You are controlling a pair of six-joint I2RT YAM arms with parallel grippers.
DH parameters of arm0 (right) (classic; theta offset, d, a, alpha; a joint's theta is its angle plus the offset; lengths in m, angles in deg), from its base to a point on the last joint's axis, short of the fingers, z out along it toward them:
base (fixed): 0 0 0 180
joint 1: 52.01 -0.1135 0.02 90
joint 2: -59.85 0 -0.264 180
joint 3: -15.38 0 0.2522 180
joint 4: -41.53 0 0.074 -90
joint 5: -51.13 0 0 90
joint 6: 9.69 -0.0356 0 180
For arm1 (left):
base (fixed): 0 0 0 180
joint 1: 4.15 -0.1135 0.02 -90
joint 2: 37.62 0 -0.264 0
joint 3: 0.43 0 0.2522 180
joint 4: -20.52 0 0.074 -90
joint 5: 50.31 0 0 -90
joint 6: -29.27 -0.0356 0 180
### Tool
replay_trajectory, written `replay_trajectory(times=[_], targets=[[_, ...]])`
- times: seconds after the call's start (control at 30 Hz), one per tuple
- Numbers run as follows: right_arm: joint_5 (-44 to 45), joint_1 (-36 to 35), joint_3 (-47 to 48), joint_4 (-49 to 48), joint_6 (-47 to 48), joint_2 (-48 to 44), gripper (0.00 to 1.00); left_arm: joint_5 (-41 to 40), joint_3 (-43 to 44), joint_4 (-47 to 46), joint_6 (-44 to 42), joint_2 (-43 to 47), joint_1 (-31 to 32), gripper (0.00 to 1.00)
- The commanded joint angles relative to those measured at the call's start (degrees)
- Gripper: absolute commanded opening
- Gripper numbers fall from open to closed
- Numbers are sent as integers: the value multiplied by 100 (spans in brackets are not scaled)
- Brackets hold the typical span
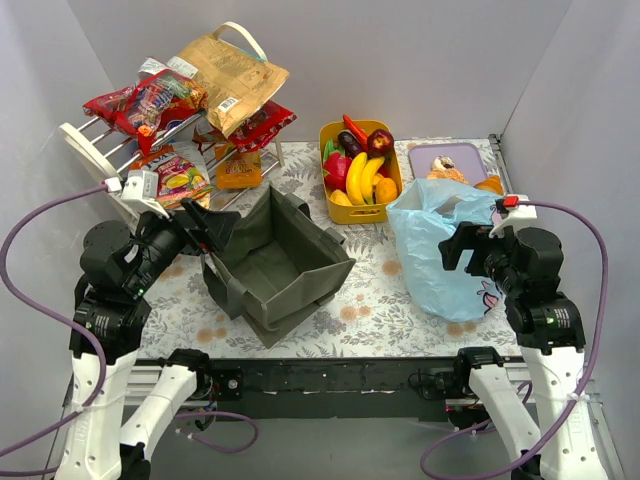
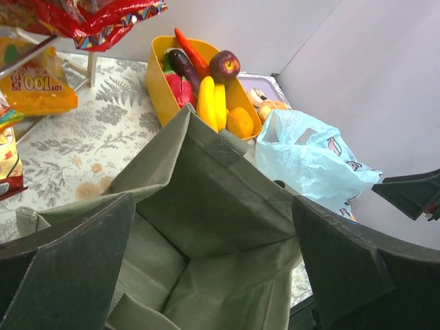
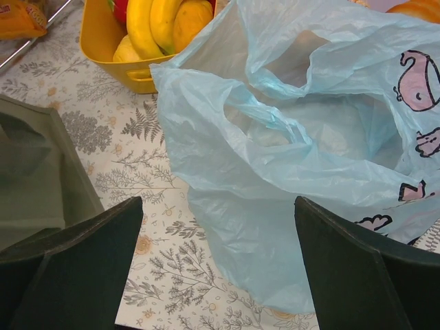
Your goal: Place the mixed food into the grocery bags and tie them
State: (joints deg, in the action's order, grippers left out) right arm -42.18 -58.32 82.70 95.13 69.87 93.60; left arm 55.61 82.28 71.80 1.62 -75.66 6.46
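The olive-green tote (image 1: 278, 262) stands open in the middle of the table, nothing inside it (image 2: 206, 213). My left gripper (image 1: 215, 228) hovers open over its left rim (image 2: 213, 275). To the right lies the light-blue bag (image 1: 440, 250), crumpled, its mouth gaping (image 3: 302, 137). My right gripper (image 1: 456, 247) is open just above its near side (image 3: 218, 268). Toy fruit, among them yellow bananas (image 1: 362, 178), fills the yellow tub (image 1: 360, 213). Snack packets (image 1: 148, 105) and a tan paper packet (image 1: 228, 72) rest on the rack.
A white wire rack (image 1: 85, 148) stands at the back left with more packets under it (image 1: 238, 170). A purple tray (image 1: 450, 157) sits behind the blue bag. Grey walls close in the table on three sides.
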Motion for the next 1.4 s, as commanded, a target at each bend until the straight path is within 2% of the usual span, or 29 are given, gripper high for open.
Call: replay_trajectory(times=[0.0, 0.07, 0.2, 0.3, 0.5, 0.63, 0.67, 0.73, 1.0, 1.17, 1.37], targets=[[-275, -11, 427, -37, 50, 69, 99, -35, -74, 1, 347, -81, -24, 98], [-302, -11, 506, -81, 103, 78, 98, -159, -136, -25, 427, -54, -33, 98], [-617, -20, 620, -344, 296, -1, 98, 174, -688, -446, 322, 139, -33, 98], [-671, -11, 647, -564, 332, 78, 97, 175, -778, -623, 410, 35, -24, 98], [-995, -20, 945, -652, 419, 824, 92, -765, -234, -96, 138, -423, -24, 98], [-1592, -72, 1191, -924, 306, 1387, 87, -1968, 206, 640, -91, -494, -24, 98], [-1672, -229, 1314, -994, 279, 1614, 86, -2318, 372, 782, -117, -502, -33, 98], [-1577, -528, 1464, -1213, 244, 1844, 85, -2436, 488, 1150, -100, -511, -24, 98], [-357, -2971, 2509, -1469, 331, 3066, 87, -2155, 805, 2425, 128, -608, -33, 98], [-39, -3955, 2739, -1672, 358, 3750, 87, -1601, 348, 2471, 339, -485, -33, 98], [296, -4431, 2862, -1698, 472, 4366, 87, -934, -424, 1936, 559, -327, -33, 98]])
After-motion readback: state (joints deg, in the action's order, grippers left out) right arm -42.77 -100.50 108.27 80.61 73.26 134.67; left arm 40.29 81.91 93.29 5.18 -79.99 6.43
